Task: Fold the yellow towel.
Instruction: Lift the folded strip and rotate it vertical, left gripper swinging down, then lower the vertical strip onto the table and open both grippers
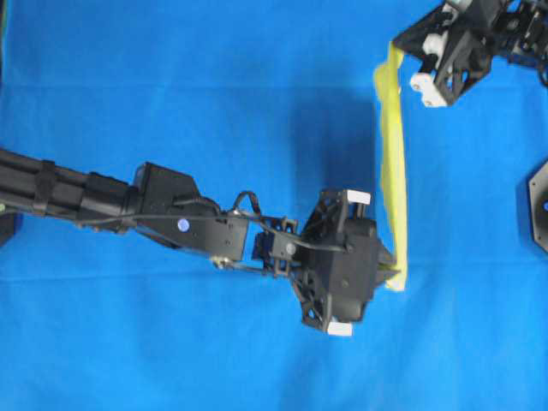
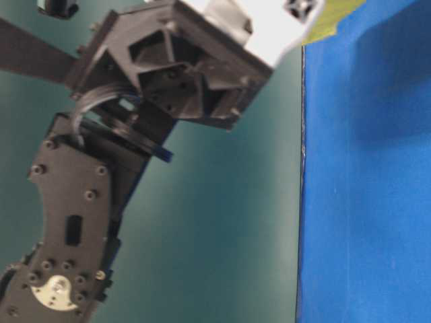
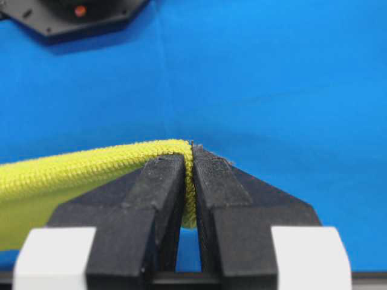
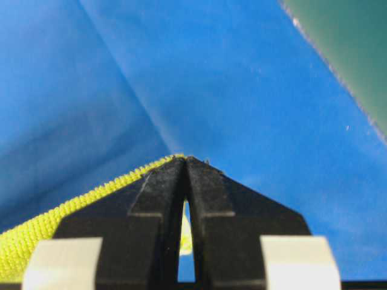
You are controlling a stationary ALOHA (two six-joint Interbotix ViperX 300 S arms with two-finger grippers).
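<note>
Overhead, the blue-covered table (image 1: 171,86) filled the frame, and the yellow towel (image 1: 393,171) hung stretched above it as a narrow band seen nearly edge-on, running from the upper right down toward the lower middle. Its dark shadow fell on the cloth just to the left. The left arm (image 1: 103,205) reached in from the left edge, with the left claw (image 1: 396,276) at the lower end of the band. The right claw (image 1: 399,53) sat at the upper end, near the top right corner.

From the left wrist, the two black fingers (image 3: 160,193) were pressed together on a corner of the towel's stitched hem, the yellow weave squeezed between them and trailing off to the left. From the right wrist, the other claw (image 4: 186,166) was likewise closed down to a thin slit at its tips, pinching the opposite corner, with yellow showing through the gap and off to the lower left.

At table level the view was crowded and blurred; only a scrap of yellow (image 2: 335,17) showed at the top, probably the towel beside the right claw.
</note>
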